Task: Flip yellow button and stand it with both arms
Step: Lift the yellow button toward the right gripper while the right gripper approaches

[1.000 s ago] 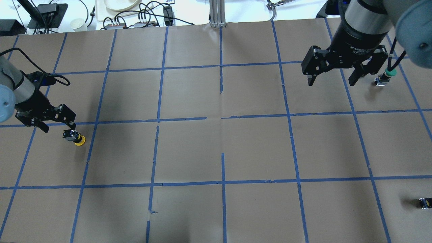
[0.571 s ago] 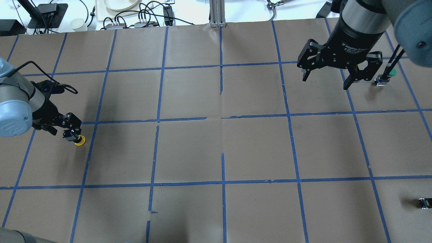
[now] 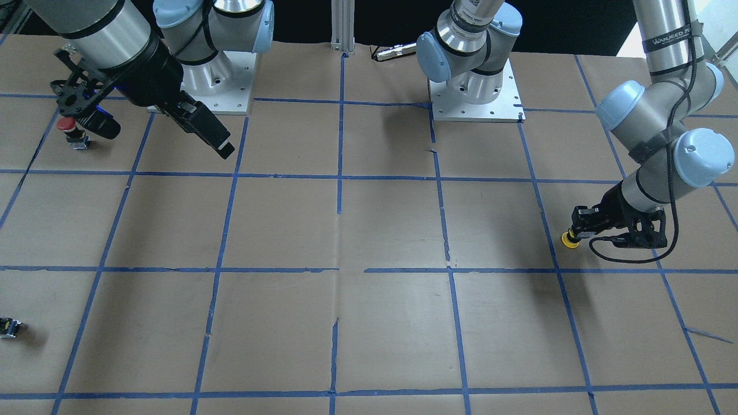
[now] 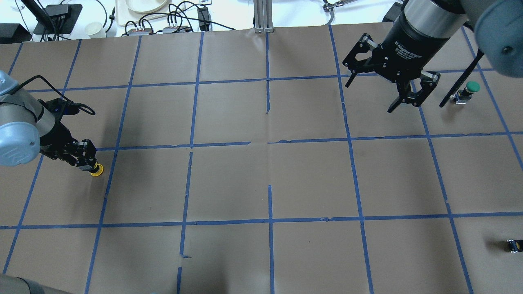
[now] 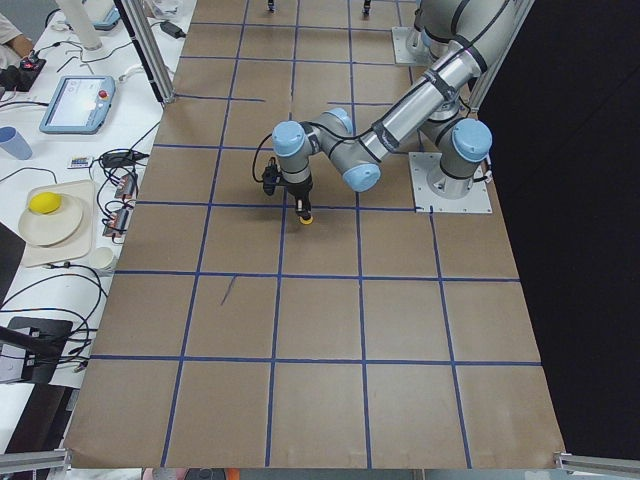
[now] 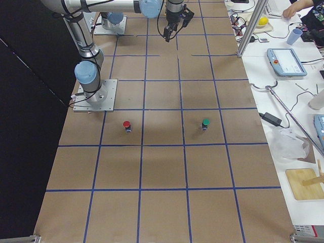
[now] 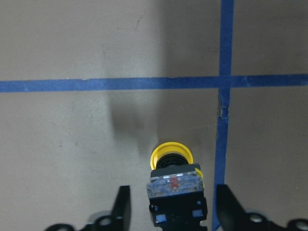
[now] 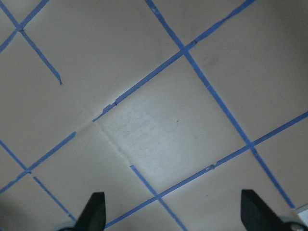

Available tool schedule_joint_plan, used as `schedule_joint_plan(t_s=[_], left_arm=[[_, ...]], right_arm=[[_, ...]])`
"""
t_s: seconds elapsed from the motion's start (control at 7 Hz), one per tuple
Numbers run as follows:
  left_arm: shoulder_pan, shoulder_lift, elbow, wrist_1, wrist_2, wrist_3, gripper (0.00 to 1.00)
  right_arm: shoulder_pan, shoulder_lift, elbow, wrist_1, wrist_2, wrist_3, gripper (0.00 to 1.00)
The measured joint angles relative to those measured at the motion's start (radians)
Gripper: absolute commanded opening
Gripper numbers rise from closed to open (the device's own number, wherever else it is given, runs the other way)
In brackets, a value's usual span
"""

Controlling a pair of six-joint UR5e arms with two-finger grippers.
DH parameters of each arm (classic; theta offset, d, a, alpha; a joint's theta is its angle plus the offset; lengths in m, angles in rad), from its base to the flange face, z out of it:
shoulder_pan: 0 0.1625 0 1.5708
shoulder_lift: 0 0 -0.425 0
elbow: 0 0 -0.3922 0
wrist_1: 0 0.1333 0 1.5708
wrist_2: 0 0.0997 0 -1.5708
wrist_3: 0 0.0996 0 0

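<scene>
Since the earlier overhead frames the black two-finger left gripper (image 4: 86, 161) has come down onto the target; the target hasn't shifted. Wrist view: jaws spread, one finger (image 7: 122, 211) on each side of the body with a sliver of paper showing on both sides, so released, nothing clamped yet. Between them, bottom centre of that frame, is the yellow button (image 7: 173, 185): a small push-button with a domed mushroom cap on a black-and-grey boxy body. It looks to be lying on its side, cap rim on the brown paper table cover (image 4: 229, 183). Key relation: its long axis runs along the gripper's reach, body end toward the palm and cap pointing away, which is up-frame in the wrist view and lower right in the overhead. So the fingers would close across the body's short width, leaving the cap free. The overhead puts it at the left edge, mid-height, just below a horizontal blue tape line (image 7: 96, 85) and just left of a vertical one. Left arm is nearer by far. The black two-finger right gripper (image 4: 369, 98) is well apart at upper right of the overhead, jaws wide, only paper between them in its wrist view. It has swung toward frame centre, uncovering more of a green-capped button (image 4: 472, 86) nearby. My read: squeeze next.
</scene>
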Motion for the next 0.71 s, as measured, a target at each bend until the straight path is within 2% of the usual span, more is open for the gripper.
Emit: schedule_joint_plan(t_s=[0.29,0.43,0.71], left_arm=[[-0.004,0.012,0.005,-0.014,-0.005,0.005,0.21],[-0.017,0.036,0.01,-0.044,-0.037,0.006,0.21],[-0.059,0.118,0.013,-0.143,-0.199,0.009,0.18]], right_arm=[[0.0,0.009,0.0,0.001,0.06,0.091,1.0],[0.0,0.013,0.0,0.001,0.081,0.103,1.0],[-0.003,0.029,0.0,-0.001,0.16,0.146,1.0]])
